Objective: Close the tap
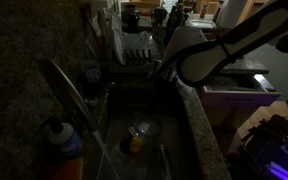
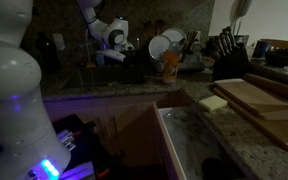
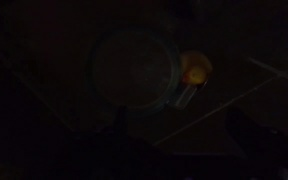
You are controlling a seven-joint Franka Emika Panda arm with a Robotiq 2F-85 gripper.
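The tap (image 1: 72, 95) is a long silvery spout arching over the sink from the left counter in an exterior view. I cannot make out its handle in the dark. My gripper (image 1: 162, 68) hangs over the far part of the sink, to the right of the spout and apart from it. It also shows below the white wrist by the dish rack (image 2: 119, 55). In the very dark wrist view the gripper (image 3: 181, 125) is only two dim fingers set wide apart with nothing between them. Below it lie a round glass bowl (image 3: 134, 70) and an orange thing (image 3: 194, 72).
A blue-labelled white bottle (image 1: 62, 140) stands on the counter beside the tap's base. A dish rack (image 1: 134, 50) with plates (image 2: 164, 45) stands behind the sink (image 1: 174, 150). A knife block (image 2: 229, 45), wooden boards (image 2: 264, 100) and a yellow sponge (image 2: 212, 102) are on the counter.
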